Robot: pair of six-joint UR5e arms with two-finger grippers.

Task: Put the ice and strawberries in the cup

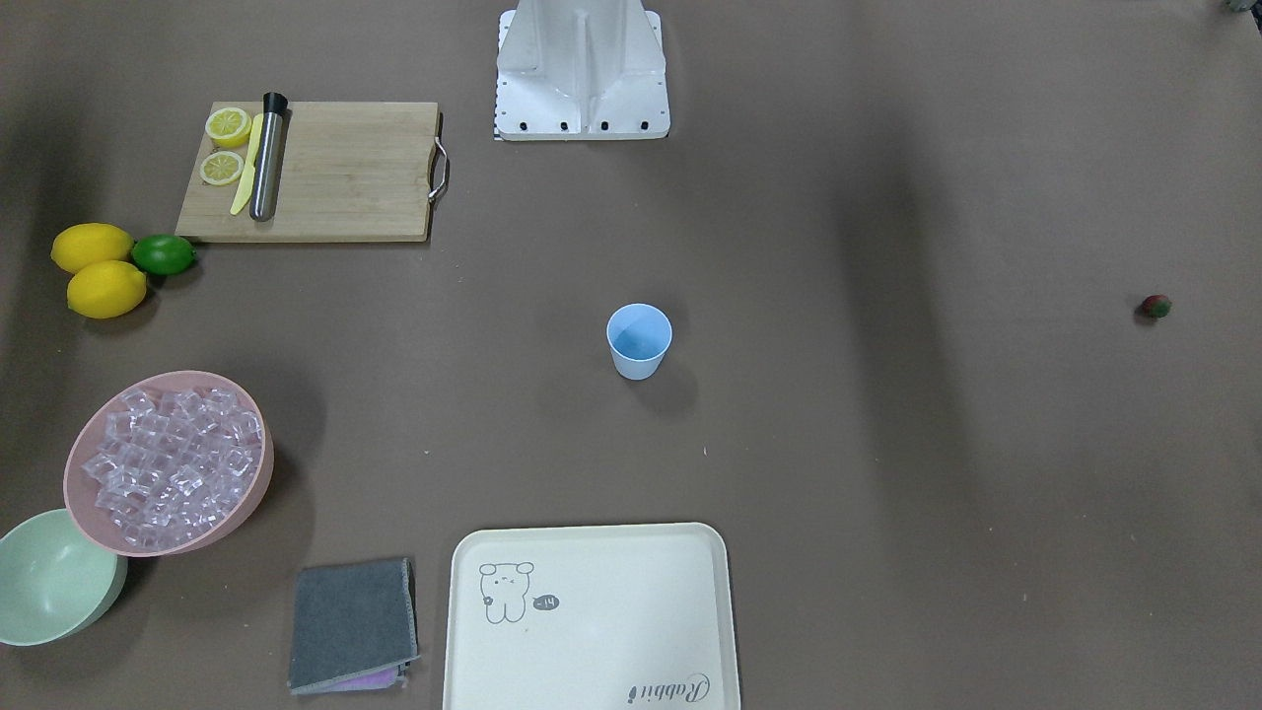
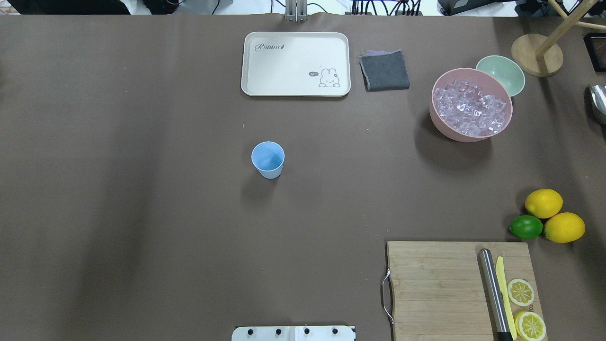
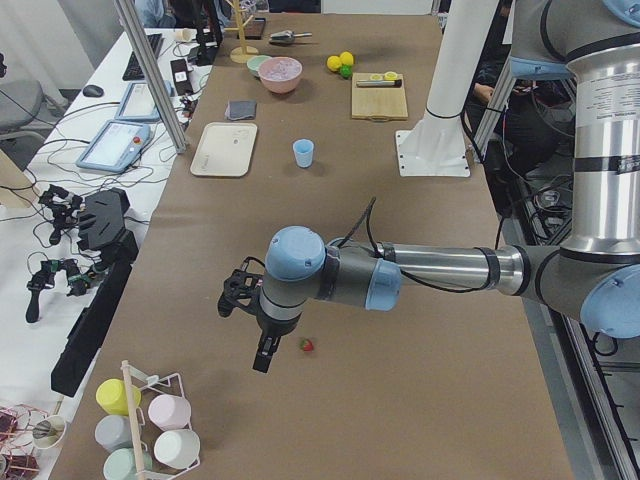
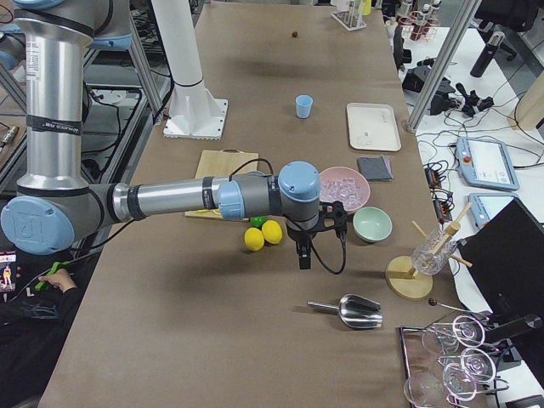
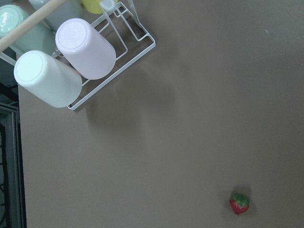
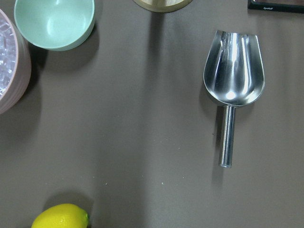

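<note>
Jaw opening cannot be told for either arm. Left gripper (image 3: 262,358) hangs near the strawberry (image 5: 239,203), well apart from the empty cup (image 2: 268,159). Right gripper (image 4: 303,255) hangs near the scoop (image 6: 232,90), with ice (image 2: 468,109) heaped in the pink bowl (image 2: 433,102). Likely the opening step: grasp berry or scoop next.

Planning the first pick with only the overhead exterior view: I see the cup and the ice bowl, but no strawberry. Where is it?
Observer: The strawberry lies on the bare table far out on the robot's left side, well away from the cup.
Operator: Is the left gripper near it?
Observer: Yes, it hangs above the table close beside it; open or shut, I cannot tell.
Operator: Anything for scooping ice?
Observer: A metal scoop lies empty on the table, toward the right end from the mint-green bowl.
</note>
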